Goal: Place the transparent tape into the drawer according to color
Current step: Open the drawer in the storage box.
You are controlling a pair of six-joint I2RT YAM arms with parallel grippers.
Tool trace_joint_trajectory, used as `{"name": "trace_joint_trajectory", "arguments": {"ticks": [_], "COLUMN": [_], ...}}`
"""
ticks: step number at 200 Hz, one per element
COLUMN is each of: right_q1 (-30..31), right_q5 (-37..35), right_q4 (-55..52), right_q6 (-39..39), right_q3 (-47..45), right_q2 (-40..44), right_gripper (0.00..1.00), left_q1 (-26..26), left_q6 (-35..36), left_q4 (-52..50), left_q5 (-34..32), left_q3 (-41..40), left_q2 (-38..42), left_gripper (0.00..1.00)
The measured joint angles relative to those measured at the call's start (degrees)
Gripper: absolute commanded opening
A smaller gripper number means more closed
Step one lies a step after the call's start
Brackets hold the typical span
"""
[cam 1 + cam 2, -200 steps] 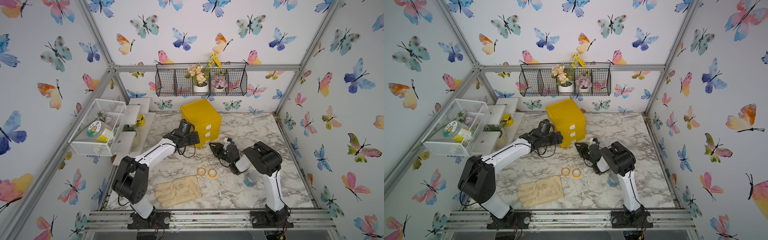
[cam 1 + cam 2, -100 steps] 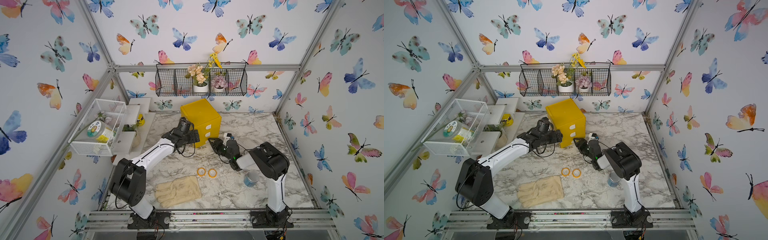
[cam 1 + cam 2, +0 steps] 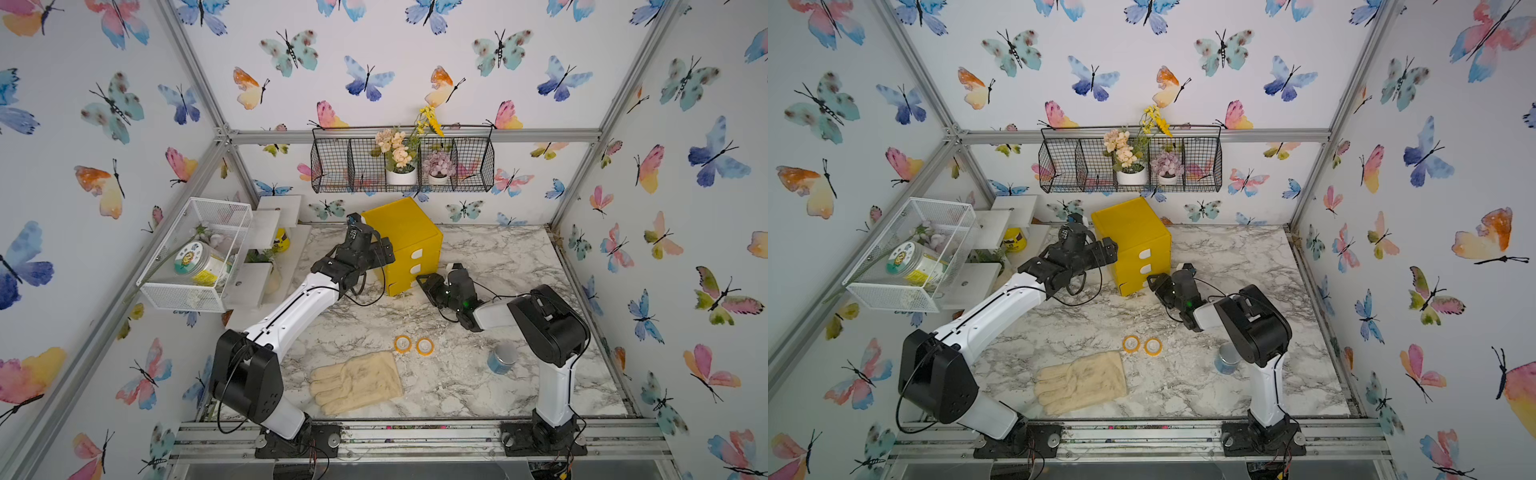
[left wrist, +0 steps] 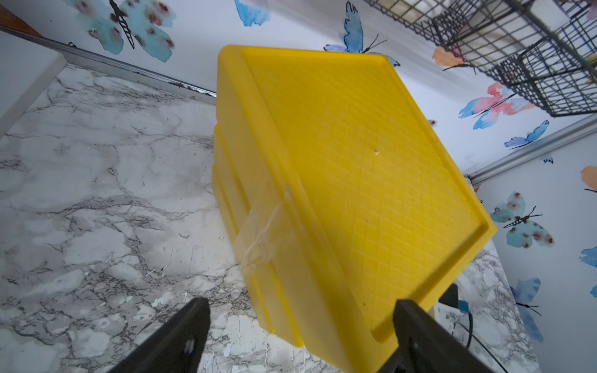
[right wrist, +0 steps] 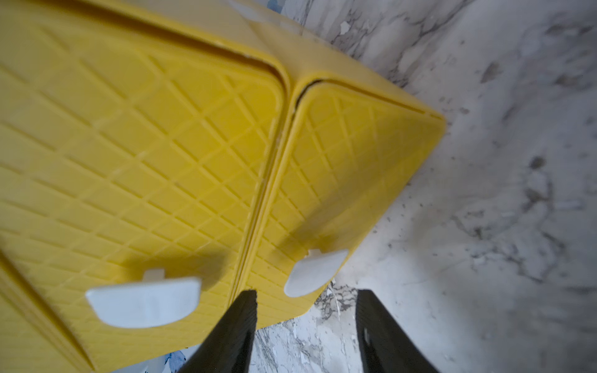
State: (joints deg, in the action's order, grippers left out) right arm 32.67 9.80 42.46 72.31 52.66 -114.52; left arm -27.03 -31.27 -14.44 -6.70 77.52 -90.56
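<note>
Right wrist view: the right pincer (image 5: 307,292) is seen with its jaws apart and nothing clamped. The white handle (image 5: 315,271) of the lowest drawer (image 5: 342,168) lies just ahead of the tips; whether it is touched cannot be told. All drawers of the cabinet (image 3: 401,232) appear shut or nearly so. The left pincer (image 4: 302,303) is spread wide about the cabinet's upper corner, one finger to each side, and no clamp on it can be confirmed.

Two orange tapes (image 3: 402,344) are found in both top views, flat on the worktop (image 3: 498,257) with their holes up. They sit side by side, just off the cuff of the glove (image 3: 357,382) and well apart from the tin (image 3: 501,358). No other tape is made out.

The relation that matters is judged to be this. From the right pincer the tapes lie almost straight back toward the arm bases, a little to the robot's left, and well apart from the cabinet. The right pincer is the nearer of the two. The nearer tape (image 3: 1153,346) sits on its side of the pair. As rings they offer no long axis, but the pair's row runs across the worktop. A descent from above would likely be needed.
</note>
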Motion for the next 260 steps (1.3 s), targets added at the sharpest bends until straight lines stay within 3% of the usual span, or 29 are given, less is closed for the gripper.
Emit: {"name": "trace_joint_trajectory", "arguments": {"ticks": [71, 131, 216, 260], "right_q1": [0.00, 0.17, 0.83, 1.05], "right_q5": [-1.25, -1.66, -3.28, -3.67], "right_q4": [-7.15, -12.28, -27.39, -29.03], "right_q6": [-0.44, -0.61, 0.35, 0.81], "right_q3": [5.77, 8.52, 17.18, 17.57], "right_q2": [-0.11, -1.55, -3.37, -3.10], "right_gripper": [0.54, 0.52, 0.41, 0.37], "left_q1": [0.79, 0.83, 1.09, 1.09], "left_q6": [0.22, 0.17, -0.04, -0.07], "left_q4": [-0.44, 0.61, 3.08, 3.17], "left_q5": [-0.13, 0.31, 0.68, 0.70], "left_q3": [3.69, 3.21, 1.97, 1.99], "left_q2": [-5.88, -5.99, -5.99, -6.05], "left_gripper": [0.91, 0.89, 0.88, 0.88]}}
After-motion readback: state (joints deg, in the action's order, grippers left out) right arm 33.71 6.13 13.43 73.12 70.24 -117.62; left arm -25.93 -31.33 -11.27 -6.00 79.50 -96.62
